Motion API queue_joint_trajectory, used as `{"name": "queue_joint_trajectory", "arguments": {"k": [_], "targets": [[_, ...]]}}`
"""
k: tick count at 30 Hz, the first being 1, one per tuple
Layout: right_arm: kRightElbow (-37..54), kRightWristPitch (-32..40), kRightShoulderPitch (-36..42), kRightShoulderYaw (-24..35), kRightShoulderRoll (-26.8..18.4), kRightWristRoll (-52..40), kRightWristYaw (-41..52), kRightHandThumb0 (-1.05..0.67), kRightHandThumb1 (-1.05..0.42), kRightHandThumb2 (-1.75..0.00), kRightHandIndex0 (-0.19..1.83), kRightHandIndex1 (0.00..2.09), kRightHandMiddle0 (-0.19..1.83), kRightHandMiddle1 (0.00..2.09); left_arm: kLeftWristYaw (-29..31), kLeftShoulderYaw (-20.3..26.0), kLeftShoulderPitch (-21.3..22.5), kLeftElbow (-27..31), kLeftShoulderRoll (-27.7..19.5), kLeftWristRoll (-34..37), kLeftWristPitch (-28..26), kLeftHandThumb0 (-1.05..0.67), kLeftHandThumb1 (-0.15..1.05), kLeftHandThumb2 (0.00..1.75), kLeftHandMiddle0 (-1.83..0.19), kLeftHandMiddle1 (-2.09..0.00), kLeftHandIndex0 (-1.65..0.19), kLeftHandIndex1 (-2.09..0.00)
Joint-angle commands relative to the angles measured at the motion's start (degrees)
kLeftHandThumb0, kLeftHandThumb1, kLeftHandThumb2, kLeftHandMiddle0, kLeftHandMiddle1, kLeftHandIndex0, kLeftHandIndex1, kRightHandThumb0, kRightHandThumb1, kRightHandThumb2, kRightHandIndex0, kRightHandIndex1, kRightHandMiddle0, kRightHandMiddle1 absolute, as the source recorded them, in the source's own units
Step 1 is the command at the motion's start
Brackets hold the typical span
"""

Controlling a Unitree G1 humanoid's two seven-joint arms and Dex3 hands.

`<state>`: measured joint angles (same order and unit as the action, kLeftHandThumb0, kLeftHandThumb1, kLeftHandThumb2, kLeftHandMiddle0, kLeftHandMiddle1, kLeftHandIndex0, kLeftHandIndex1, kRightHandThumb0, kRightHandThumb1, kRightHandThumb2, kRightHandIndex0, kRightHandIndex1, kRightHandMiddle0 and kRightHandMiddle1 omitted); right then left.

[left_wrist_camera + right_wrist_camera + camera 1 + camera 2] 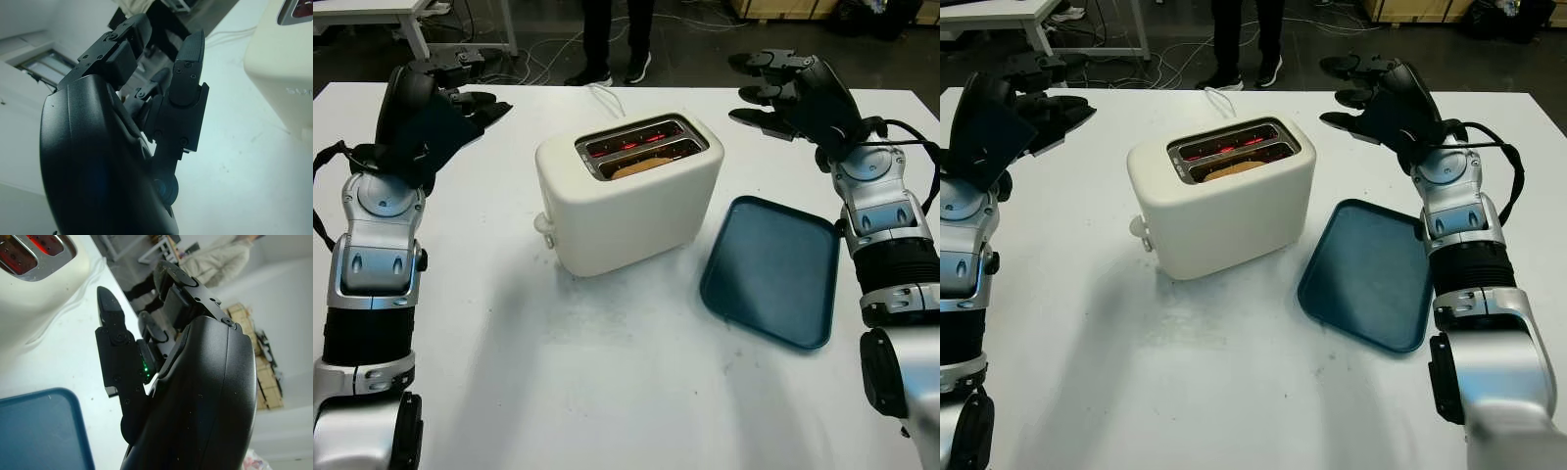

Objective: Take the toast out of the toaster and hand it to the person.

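A cream plastic two-slot toaster (631,196) glows red inside its chrome-rimmed slots, with golden-brown toast (641,165) in one. The flat rectangular tray (771,269) is dark teal, the worktop (607,392) plain white.

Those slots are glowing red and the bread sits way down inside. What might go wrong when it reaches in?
1. The toaster glows red inside, so a finger in the slot may get hot.
2. The toast sits low in the near slot, leaving little to pinch; it may slip or crumble.
3. Both the left robot hand and right robot hand are open and off to the sides; a one-handed pull might drag the toaster toward the blue tray.
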<state>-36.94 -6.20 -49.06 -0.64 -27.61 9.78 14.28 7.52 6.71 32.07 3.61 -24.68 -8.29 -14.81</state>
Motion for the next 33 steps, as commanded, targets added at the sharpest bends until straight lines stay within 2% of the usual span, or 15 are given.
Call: {"name": "queue_joint_trajectory", "arguments": {"k": [1, 15, 21, 28, 30, 33], "targets": [[0.2, -1.1, 0.7, 0.1, 0.0, -0.3, 0.2, -0.31, -0.88, 0.00, 0.68, 0.04, 0.62, 0.02, 0.0, 0.0, -0.8, 0.3, -0.3, -0.1, 0.6, -0.43, 0.91, 0.01, -0.76, -0.26, -0.70, -0.08], [3.1, 0.8, 2.2, 0.1, 0.1, -0.5, 1.3, -0.28, -0.91, 0.00, 0.66, 0.02, 0.60, 0.00, -0.3, 0.1, -2.4, 1.1, 0.3, 0.2, 0.8, -0.40, 0.92, 0.01, -0.69, -0.36, -0.70, -0.08], [7.1, 2.3, 4.4, 0.7, -0.2, -0.8, 1.2, -0.26, -0.91, 0.00, 0.66, 0.02, 0.60, 0.00, -0.7, 0.5, -3.9, 1.2, 0.4, 0.0, 1.9, -0.41, 0.92, 0.01, -0.68, -0.41, -0.70, -0.08], [8.4, 3.2, 5.0, 1.1, -0.2, -0.8, 1.1, -0.25, -0.91, 0.00, 0.67, 0.02, 0.61, 0.00, -0.3, -0.1, -3.5, 1.9, 0.9, 0.2, 1.1, -0.40, 0.92, 0.01, -0.66, -0.44, -0.70, -0.07], [8.7, 3.5, 5.2, 1.3, -0.1, -1.3, 1.5, -0.27, -0.91, 0.00, 0.66, 0.01, 0.61, 0.00, -0.1, -0.3, -3.2, 2.2, 1.3, 0.4, 0.5, -0.40, 0.92, 0.02, -0.64, -0.47, -0.69, -0.07], [9.8, 4.9, 5.4, 1.6, 0.3, -2.0, 2.0, -0.26, -0.91, 0.00, 0.65, 0.01, 0.60, 0.00, 0.0, -0.7, -3.1, 3.0, 1.7, 0.2, -0.9, -0.41, 0.92, 0.02, -0.55, -0.66, -0.69, -0.08]]}}
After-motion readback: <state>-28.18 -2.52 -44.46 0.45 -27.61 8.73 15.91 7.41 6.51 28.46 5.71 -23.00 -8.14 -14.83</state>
